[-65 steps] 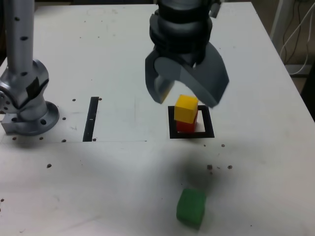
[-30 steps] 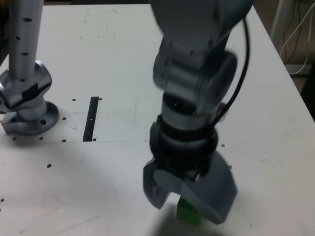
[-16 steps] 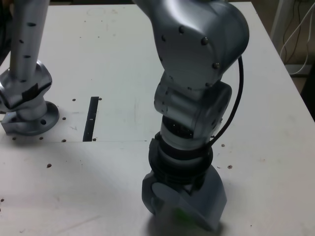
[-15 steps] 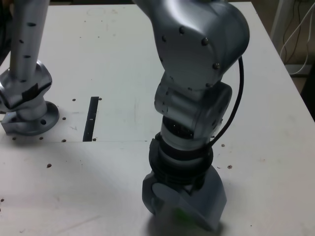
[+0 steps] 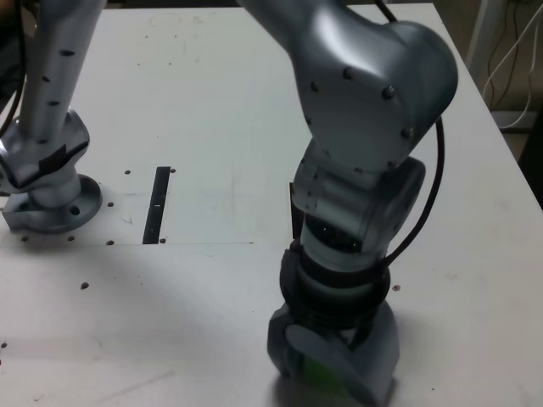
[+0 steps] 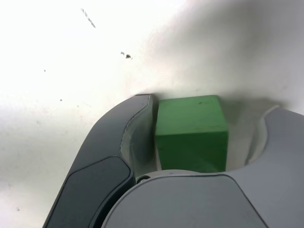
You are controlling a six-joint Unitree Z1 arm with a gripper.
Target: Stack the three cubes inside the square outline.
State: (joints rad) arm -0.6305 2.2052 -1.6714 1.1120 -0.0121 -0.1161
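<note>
Now down at the table [image 5: 204, 110] near the exterior view's bottom edge, gripper [image 6: 190, 142] straddling the green cube [image 6: 191, 133], one jaw touching or nearly touching one side, a gap showing at the other, so not clamped yet, cube squarely between.

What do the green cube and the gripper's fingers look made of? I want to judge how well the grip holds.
Green cube: matte, even colour, slightly rounded edges, tiny specks; painted wood or dense foam, unclear which. Fingers: smooth moulded grey plastic by the look, with a paler inner lining. Table: flat white surface, lightly speckled.
</note>
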